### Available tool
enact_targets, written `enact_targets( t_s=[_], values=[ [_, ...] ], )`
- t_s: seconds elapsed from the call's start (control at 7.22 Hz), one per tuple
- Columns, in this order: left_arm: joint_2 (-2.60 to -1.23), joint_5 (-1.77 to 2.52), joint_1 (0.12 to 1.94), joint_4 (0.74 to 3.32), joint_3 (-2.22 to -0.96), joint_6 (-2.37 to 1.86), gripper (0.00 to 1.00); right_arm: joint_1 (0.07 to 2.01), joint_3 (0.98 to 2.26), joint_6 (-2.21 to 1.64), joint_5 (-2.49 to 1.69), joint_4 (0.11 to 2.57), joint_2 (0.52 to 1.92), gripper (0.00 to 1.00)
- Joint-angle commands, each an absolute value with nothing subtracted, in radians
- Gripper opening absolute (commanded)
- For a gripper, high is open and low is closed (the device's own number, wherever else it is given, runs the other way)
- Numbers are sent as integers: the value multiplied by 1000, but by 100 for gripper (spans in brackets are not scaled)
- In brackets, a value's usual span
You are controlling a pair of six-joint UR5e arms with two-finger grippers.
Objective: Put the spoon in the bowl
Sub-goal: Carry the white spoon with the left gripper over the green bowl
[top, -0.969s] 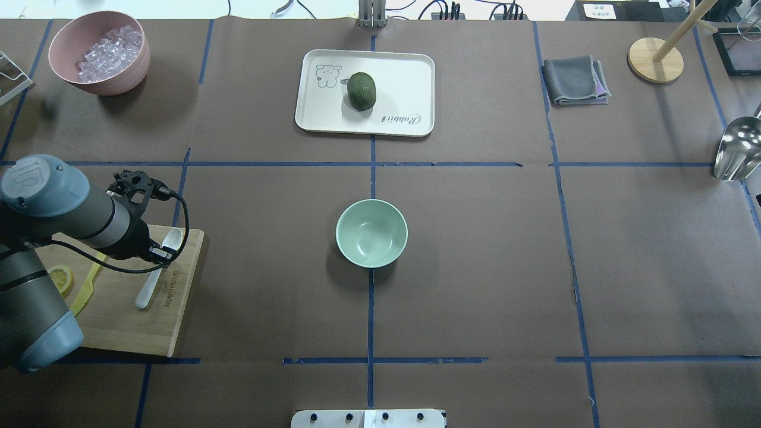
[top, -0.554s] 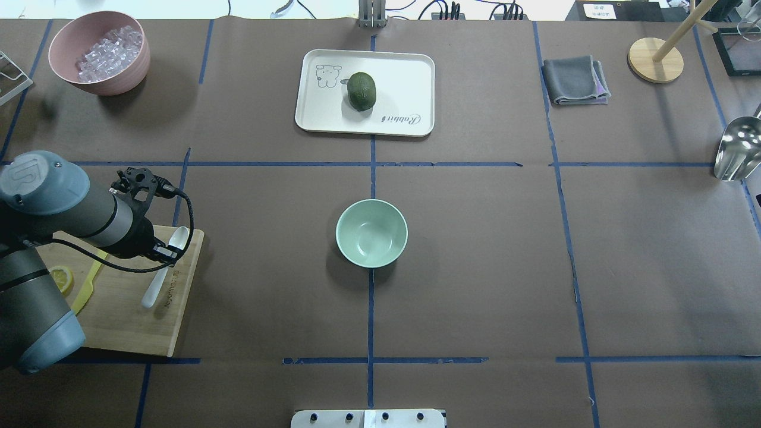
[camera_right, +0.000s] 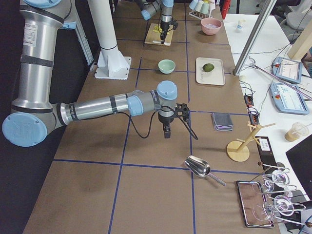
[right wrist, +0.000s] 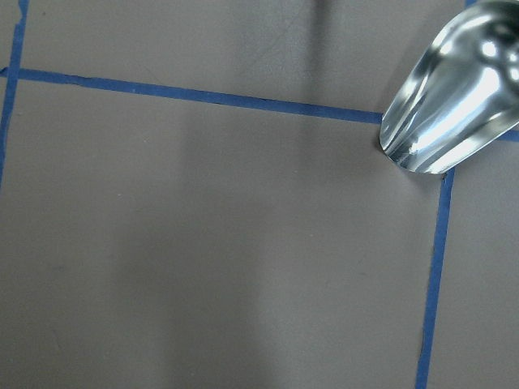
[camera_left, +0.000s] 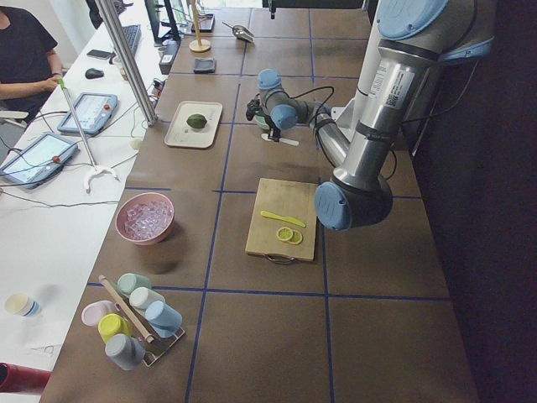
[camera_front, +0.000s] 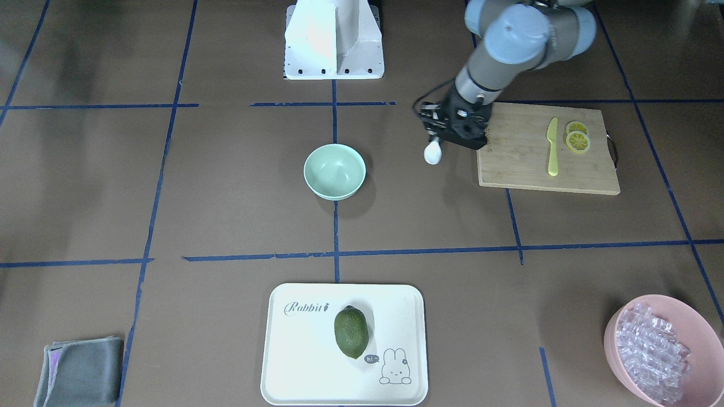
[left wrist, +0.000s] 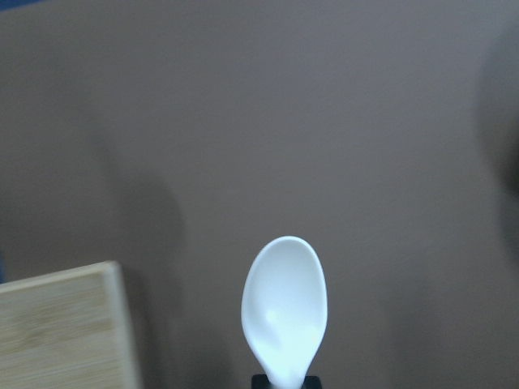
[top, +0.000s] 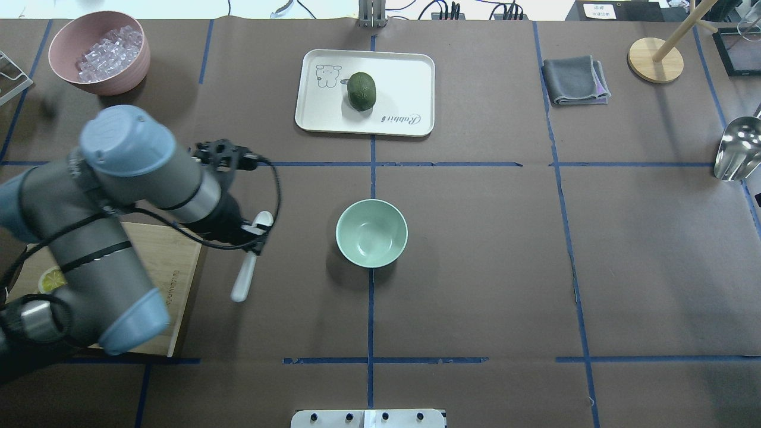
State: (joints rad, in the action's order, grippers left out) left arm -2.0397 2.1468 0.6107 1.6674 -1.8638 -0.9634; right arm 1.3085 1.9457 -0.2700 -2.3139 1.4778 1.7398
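The small all-white plastic spoon (top: 242, 279) is up off the tabletop (top: 475, 267), as best I can judge, pinched at its neck by the left arm's fingers (top: 257, 242). They are pressed in tight on it. The oval scoop pokes out just ahead of them and the straight handle trails behind. This looks like the carrying step: the pick-up is done and the drop is not.

The pale mint-green round bowl (top: 371, 235) stands empty, well apart from the fingers on the side away from the wooden cutting board (top: 172, 267), which lies just behind them. Next the fingers need to travel over the rim, lower, then spread so the spoon lands inside.

The right arm's fingers (camera_right: 166, 134) hang far off near a shiny metal scoop (camera_right: 197, 166); I cannot tell whether they are spread.
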Motion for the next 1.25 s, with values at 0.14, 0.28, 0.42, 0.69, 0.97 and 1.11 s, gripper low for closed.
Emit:
enact_targets(
  t_s=[0.14,0.28,0.42,0.69,0.97,1.11],
  values=[
    [-2322,2138,557,1644,-1650,-1104,0,1308,1947,-272,-2316,1477,1743,100],
    [-2403,2123,549,1646,-1558,-1111,0,1308,1945,-273,-2316,1477,1741,100],
    [-2445,2103,549,1647,-1493,-1106,0,1308,1950,-273,-2318,1476,1743,100],
    [-2441,2097,549,1669,-1459,-1098,3,1308,1950,-273,-2316,1477,1744,100],
    [-2445,2069,545,1669,-1456,-1101,78,1308,1951,-278,-2316,1477,1741,100],
    [-2445,2069,545,1667,-1462,-1103,84,1308,1950,-279,-2316,1477,1740,100]
  ],
)
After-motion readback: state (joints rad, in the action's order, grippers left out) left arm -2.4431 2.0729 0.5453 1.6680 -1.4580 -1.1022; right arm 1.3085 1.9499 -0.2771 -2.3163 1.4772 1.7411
